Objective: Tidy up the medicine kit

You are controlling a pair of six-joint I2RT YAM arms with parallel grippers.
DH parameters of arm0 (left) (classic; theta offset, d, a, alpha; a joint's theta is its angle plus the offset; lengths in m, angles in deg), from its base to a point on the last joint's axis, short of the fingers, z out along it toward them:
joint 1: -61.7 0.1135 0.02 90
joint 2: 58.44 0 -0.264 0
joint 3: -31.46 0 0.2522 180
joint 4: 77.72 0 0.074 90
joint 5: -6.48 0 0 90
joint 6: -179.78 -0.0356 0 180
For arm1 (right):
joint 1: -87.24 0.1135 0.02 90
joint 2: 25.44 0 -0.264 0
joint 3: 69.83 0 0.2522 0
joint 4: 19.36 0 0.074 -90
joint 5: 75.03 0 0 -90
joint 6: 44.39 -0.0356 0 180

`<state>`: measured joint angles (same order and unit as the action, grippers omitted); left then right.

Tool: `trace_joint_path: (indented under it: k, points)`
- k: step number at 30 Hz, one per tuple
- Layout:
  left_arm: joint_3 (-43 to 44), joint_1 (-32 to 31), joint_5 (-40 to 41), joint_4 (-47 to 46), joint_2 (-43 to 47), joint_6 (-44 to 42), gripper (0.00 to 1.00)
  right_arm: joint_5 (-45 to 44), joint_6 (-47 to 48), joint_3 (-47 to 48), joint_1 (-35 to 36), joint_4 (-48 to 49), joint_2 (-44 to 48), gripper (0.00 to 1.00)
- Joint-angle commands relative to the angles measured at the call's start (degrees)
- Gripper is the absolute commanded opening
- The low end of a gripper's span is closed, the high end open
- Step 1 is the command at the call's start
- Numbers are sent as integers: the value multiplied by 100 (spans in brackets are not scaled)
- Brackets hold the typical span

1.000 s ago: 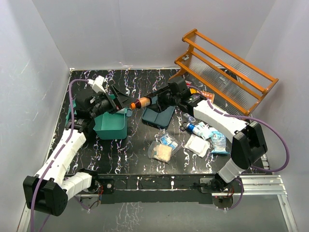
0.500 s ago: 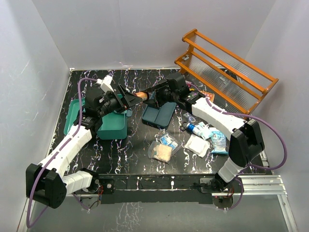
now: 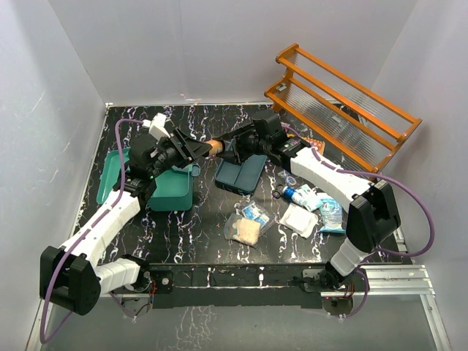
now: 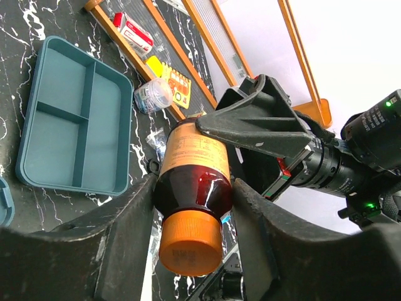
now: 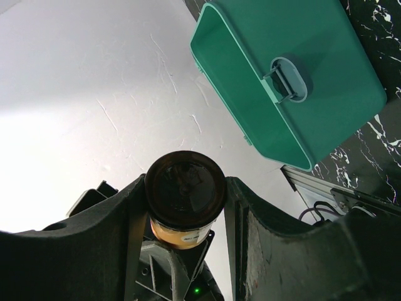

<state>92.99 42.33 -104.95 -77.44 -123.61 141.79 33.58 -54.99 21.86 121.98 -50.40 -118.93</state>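
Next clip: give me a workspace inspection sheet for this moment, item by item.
Surface: black marbled table, cluttered on its right half.
Job's things: teal medicine kit open at left; amber bottle held in the air.
Clutter: blue divided tray, empty; loose packets front right.
Grippers: left gripper and right gripper both clamp the bottle, one at each end.
Cables: purple cables loop off both arms.
Surroundings: white walls; orange rack at the far right.
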Motion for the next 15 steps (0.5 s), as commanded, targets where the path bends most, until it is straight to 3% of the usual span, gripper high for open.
trace_joint_path:
  k: [1, 4, 10, 15]
  points:
    - [-55, -31, -46, -260, 54, -56, 46, 113, 8, 218, -20, 491, 32, 36]
    - [4, -32, -144, -200, 47, -123, 41, 71, 135, 209, -20, 436, 39, 45]
    - [687, 20, -65, 986, -135, -630, 40, -286, 799, 174, -66, 45, 197, 71]
    - [1281, 362, -216, 1982, -354, -1026, 39, -723, 1543, -10, -254, -151, 540, 78]
